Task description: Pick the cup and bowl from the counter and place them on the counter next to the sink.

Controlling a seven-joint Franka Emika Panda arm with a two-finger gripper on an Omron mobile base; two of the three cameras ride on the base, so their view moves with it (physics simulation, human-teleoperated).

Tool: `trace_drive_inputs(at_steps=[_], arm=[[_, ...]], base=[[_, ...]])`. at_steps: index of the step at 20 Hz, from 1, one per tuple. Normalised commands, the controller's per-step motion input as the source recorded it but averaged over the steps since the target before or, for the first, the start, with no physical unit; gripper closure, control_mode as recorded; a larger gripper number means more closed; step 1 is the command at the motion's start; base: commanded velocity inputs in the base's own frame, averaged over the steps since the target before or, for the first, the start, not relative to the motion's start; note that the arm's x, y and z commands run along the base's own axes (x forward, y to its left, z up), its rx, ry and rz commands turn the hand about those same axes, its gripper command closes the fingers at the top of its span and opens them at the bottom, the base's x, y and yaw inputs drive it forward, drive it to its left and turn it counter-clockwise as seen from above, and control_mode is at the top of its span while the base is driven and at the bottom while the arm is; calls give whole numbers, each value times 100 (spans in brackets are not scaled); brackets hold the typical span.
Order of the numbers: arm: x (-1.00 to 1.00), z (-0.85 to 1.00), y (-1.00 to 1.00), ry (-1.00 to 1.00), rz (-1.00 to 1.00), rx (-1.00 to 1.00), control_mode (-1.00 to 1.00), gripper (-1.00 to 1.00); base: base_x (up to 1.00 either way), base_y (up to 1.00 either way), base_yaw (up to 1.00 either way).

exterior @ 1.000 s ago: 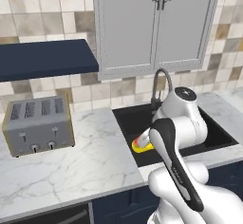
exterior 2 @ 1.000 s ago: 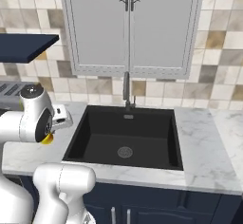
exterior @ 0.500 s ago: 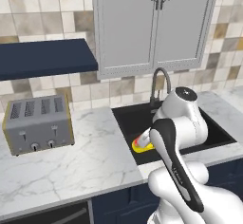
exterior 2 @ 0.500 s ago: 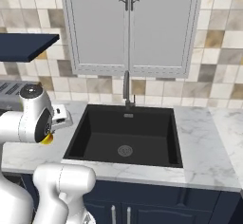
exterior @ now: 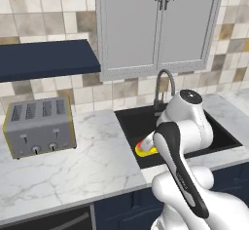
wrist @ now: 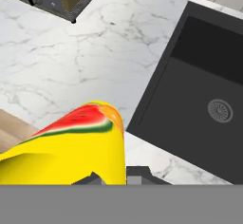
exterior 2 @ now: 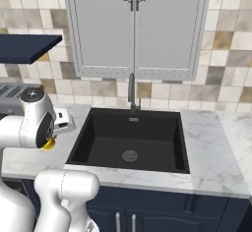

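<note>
Nothing has moved: the claw (wrist: 115,176) stays clamped on the bright yellow cup (wrist: 76,147) with its red-orange, green-edged mark.

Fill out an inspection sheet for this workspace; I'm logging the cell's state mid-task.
Surface: white marble counter with grey veins, navy cabinet fronts below.
Job's things: yellow cup with a red-orange mark, held in the hand above the counter beside the black sink; bowl, nothing seen.
Clutter: silver four-slot toaster on the counter left of the sink.
Grippers: hand shut on the cup.
Cables: nothing seen.
Surroundings: tiled backsplash, grey wall cabinet, navy shelves, dark faucet behind the sink.
</note>
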Motion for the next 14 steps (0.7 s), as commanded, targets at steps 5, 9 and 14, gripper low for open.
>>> trace_drive_inputs(at_steps=[5,9,14], arm=[[0,0,0,0,0,0,-100,100],[0,-14,15,0,0,0,-100,100],[0,-3,7,0,0,0,-100,100]], base=[[0,0,0],[0,0,0],[0,0,0]])
